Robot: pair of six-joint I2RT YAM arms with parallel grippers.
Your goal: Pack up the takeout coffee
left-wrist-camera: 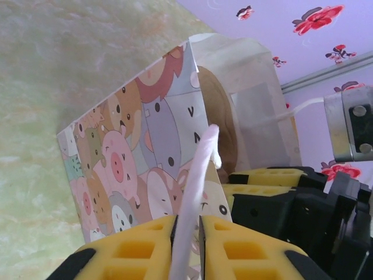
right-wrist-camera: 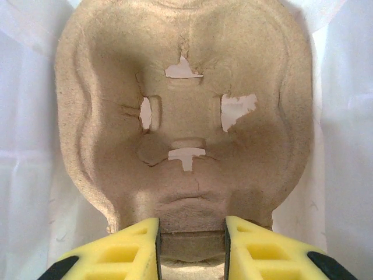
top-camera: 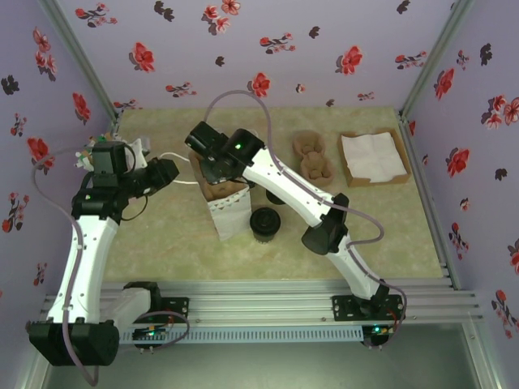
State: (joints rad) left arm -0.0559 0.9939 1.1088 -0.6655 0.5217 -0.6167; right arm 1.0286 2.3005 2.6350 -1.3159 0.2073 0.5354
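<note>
Left pincer [left-wrist-camera: 186, 226] is clamped on the white cord handle [left-wrist-camera: 197, 169] of a paper bag [left-wrist-camera: 128, 163] printed with cartoon pigs, the cord running up between its yellow fingers to the bag's rim. The bag stands on the pale green marbled worktop [top-camera: 162, 243] near its middle, mouth up. Right pincer [right-wrist-camera: 191, 245] reaches down into the bag from the right and is closed on the narrow middle of a moulded pulp cup carrier [right-wrist-camera: 186, 76], one yellow finger pressed against each side of that middle. The carrier lies against the white inner walls, and its cross-shaped cup slots show white through them. The takeout coffee [top-camera: 265, 223], a black disc from above with a dark side below it, stands on the worktop just right of the bag, outside it and apart from both pincers. Behind it a second dark round thing [top-camera: 276, 198] is half hidden under the right arm; what it is cannot be told. Farther back lie spare pulp carriers [top-camera: 312, 158], and right of them a cardboard tray [top-camera: 350, 173] of white napkins.
</note>
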